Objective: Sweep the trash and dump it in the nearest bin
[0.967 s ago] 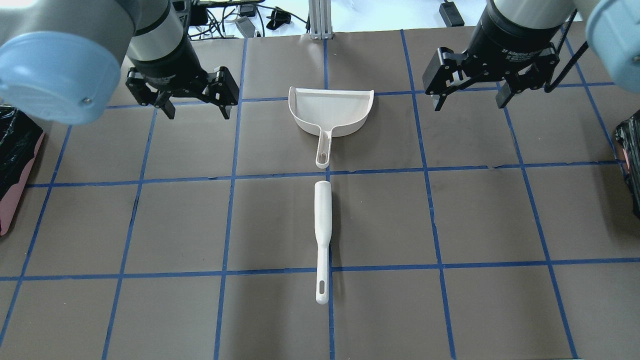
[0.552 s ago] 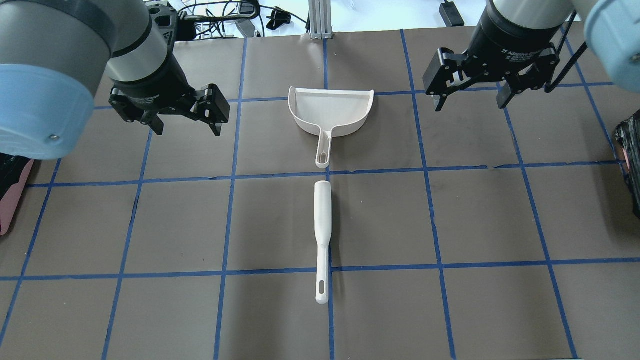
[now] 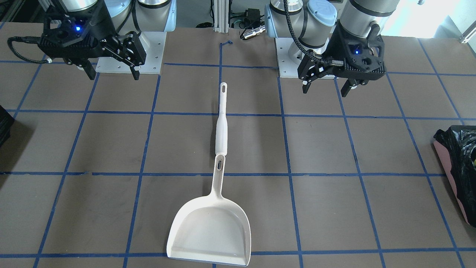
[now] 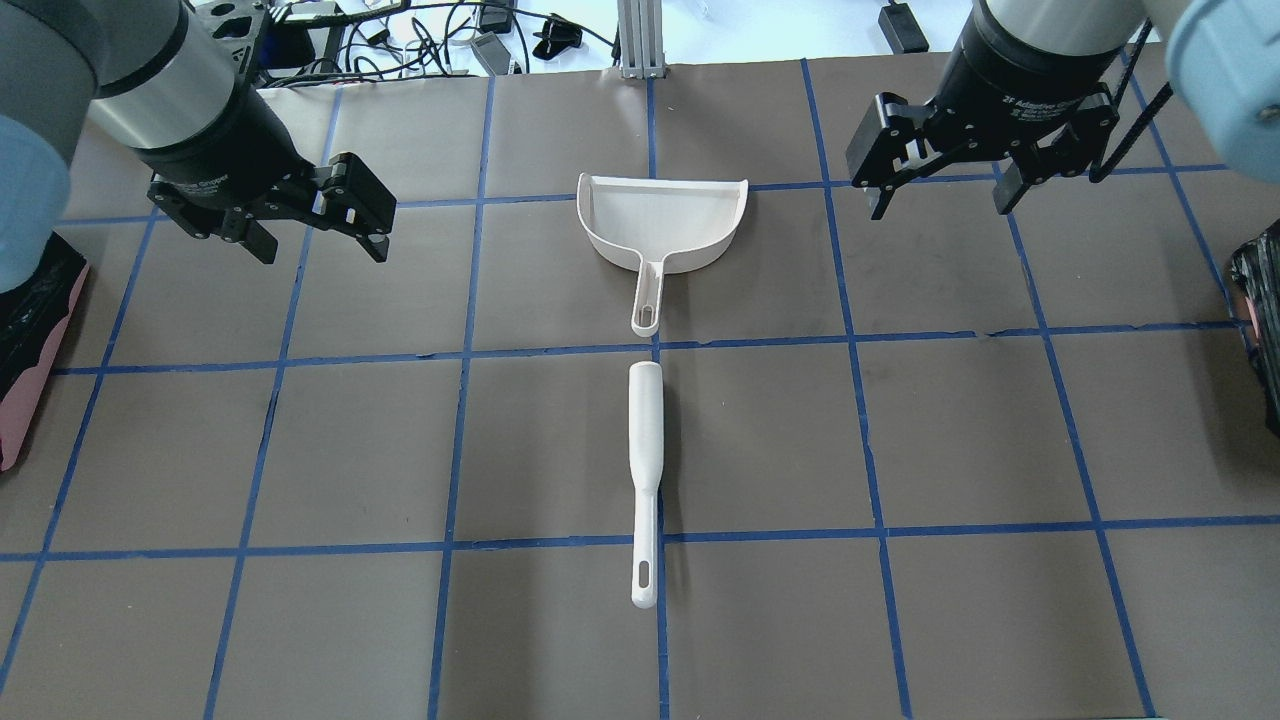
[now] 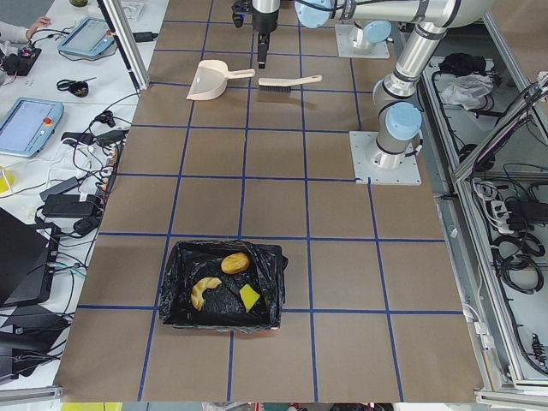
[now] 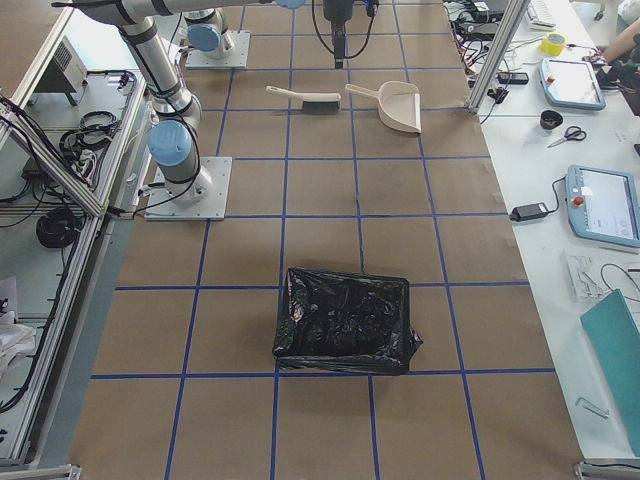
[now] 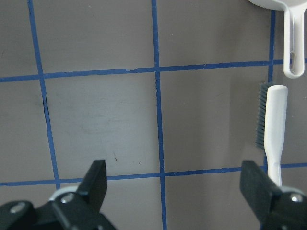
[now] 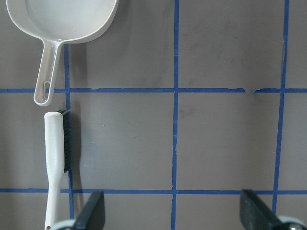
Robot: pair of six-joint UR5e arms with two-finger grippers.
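Note:
The trash lies inside the bin [image 5: 175,287], which is lined with black plastic: a brown roll [image 5: 235,262], a croissant [image 5: 204,291] and a yellow wedge [image 5: 249,297]. The same bin shows its pink side at the overhead view's left edge [image 4: 22,395]. A white dustpan [image 4: 660,225] and a white brush [image 4: 646,450] lie in line at the table's middle, both empty and untouched. My left gripper [image 4: 320,248] hangs open over bare table to the left of the dustpan. On the dustpan's right, my right gripper [image 4: 940,208] hangs open too.
A second container [image 6: 345,320] lined with black plastic stands at the table's right end. Blue tape lines divide the brown table into squares. Cables and devices lie beyond the far edge [image 4: 480,40]. A table with tablets [image 5: 30,120] runs along the far side of the workspace.
My left gripper has moved leftward and a little nearer the robot in the overhead view, still open. The right gripper, dustpan and brush have not moved.

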